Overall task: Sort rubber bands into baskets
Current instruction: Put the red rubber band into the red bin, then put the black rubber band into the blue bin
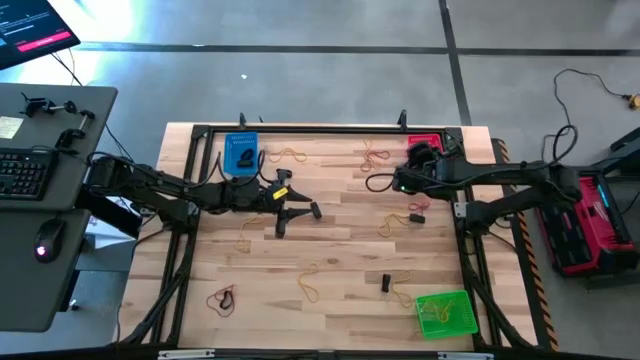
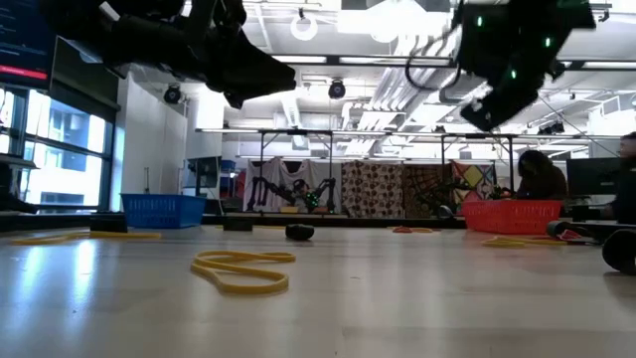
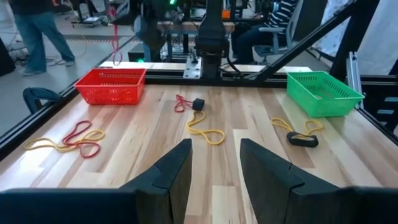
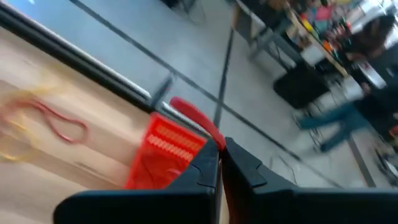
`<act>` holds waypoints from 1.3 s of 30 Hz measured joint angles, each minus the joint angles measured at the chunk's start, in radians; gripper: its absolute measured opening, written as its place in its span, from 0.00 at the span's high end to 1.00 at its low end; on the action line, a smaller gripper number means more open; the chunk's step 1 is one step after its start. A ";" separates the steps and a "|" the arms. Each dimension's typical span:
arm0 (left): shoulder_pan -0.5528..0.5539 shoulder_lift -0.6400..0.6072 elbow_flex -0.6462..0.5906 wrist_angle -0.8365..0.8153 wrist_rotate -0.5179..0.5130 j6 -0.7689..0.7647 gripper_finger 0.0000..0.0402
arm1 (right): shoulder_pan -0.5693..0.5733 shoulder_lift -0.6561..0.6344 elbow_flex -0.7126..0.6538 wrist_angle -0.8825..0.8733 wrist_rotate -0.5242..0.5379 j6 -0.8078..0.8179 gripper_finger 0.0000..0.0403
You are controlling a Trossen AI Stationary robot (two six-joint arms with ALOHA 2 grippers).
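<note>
Sorting barely half done: right gripper fingers pinched on a red rubber band above the red basket, left gripper fingers apart and empty, many loose bands ahead on the desk.

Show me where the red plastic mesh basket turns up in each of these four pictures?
High view: the red plastic mesh basket sits at the table's far right corner, partly under the right gripper.
Low view: on the right, far across the table.
Left wrist view: at the upper left.
Right wrist view: just beyond the shut fingers, lower middle.
Shared landmark: the wooden table.
</note>
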 joint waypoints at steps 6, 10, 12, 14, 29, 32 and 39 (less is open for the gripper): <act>0.000 0.000 0.000 0.000 0.000 0.000 0.68 | -0.148 0.000 -0.156 0.271 -0.076 -0.130 1.00; 0.000 0.000 0.000 0.000 0.000 0.000 0.68 | -0.253 0.000 -0.245 0.505 -0.171 -0.270 1.00; 0.000 0.000 0.000 0.000 0.000 0.000 0.68 | -0.308 0.000 -0.276 0.593 -0.225 -0.324 1.00; 0.000 0.000 0.000 0.000 0.000 0.000 0.68 | -0.360 0.000 -0.301 0.666 -0.276 -0.371 1.00; 0.000 0.000 0.000 -0.002 0.000 -0.008 0.68 | -0.576 0.010 -0.313 0.686 -0.575 -0.429 0.85; 0.000 0.000 0.000 -0.002 0.000 -0.008 0.68 | -0.576 0.010 -0.285 0.639 -0.575 -0.417 0.75; 0.000 0.000 0.000 -0.002 0.000 -0.008 0.68 | -0.521 0.010 -0.156 0.456 -0.540 -0.414 0.66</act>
